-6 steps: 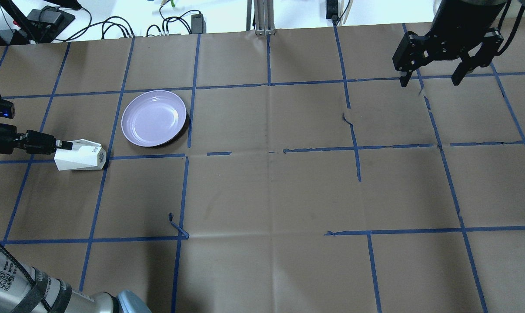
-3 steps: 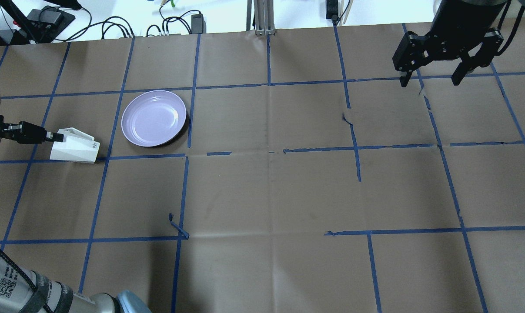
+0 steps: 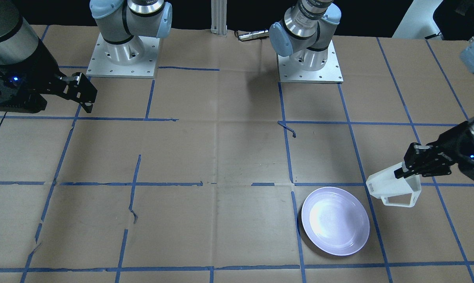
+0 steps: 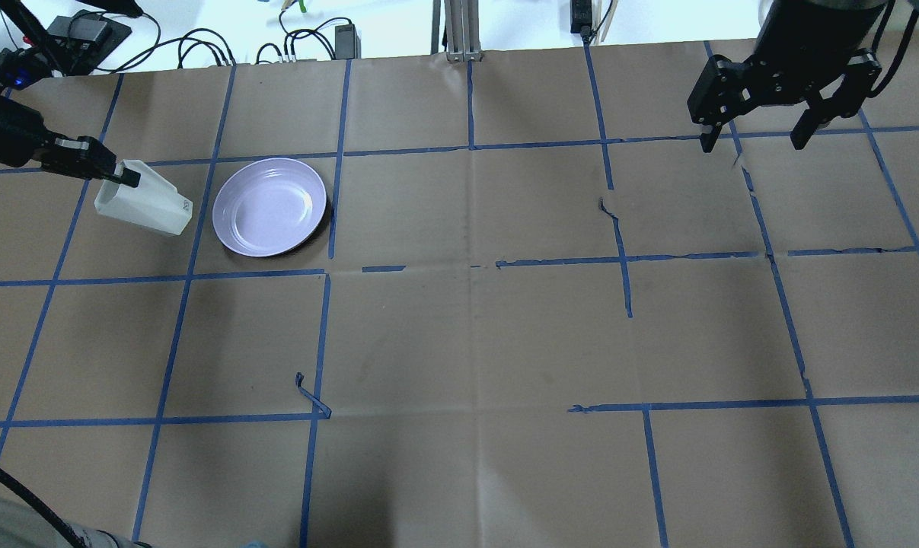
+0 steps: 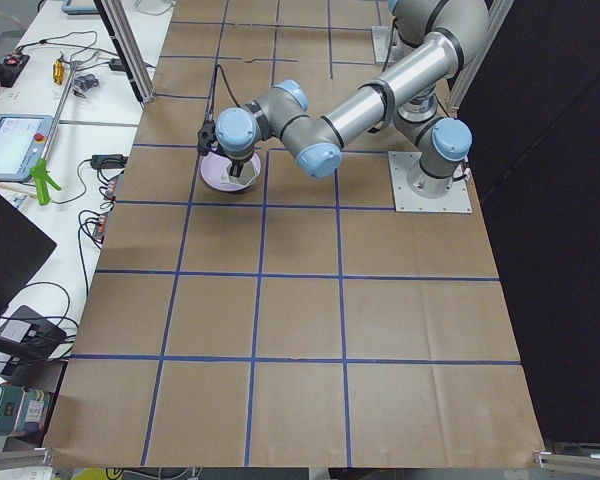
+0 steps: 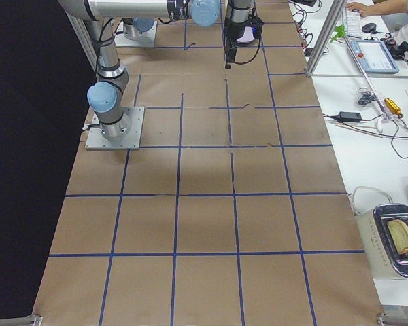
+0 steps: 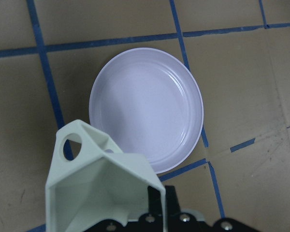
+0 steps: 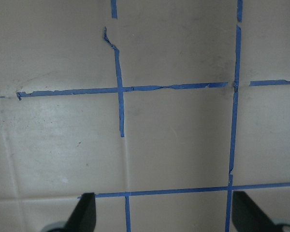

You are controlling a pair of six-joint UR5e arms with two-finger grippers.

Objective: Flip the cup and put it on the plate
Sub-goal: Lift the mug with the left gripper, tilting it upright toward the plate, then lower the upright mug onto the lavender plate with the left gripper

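Observation:
My left gripper (image 4: 121, 176) is shut on the rim of the white faceted cup (image 4: 145, 204) and holds it tilted. The cup's base with grey lettering points toward the plate and its mouth points toward the gripper. The cup sits just left of the pale lavender plate (image 4: 270, 206) in the overhead view. In the front-facing view the cup (image 3: 392, 188) hangs from the gripper (image 3: 404, 171) beside the plate (image 3: 335, 221). The left wrist view looks into the cup's open mouth (image 7: 94, 193), with the plate (image 7: 147, 106) beyond it. My right gripper (image 4: 756, 141) is open and empty, far off.
Brown paper with a blue tape grid (image 4: 467, 262) covers the table. A curled scrap of tape (image 4: 311, 399) sticks up near the middle left. Cables and power supplies (image 4: 307, 42) lie beyond the far edge. The arm bases (image 3: 309, 65) stand at the robot's side.
My left gripper has carried the cup away from the robot, from the grid line nearer the robot up beside the plate's left edge. The right arm has not moved.

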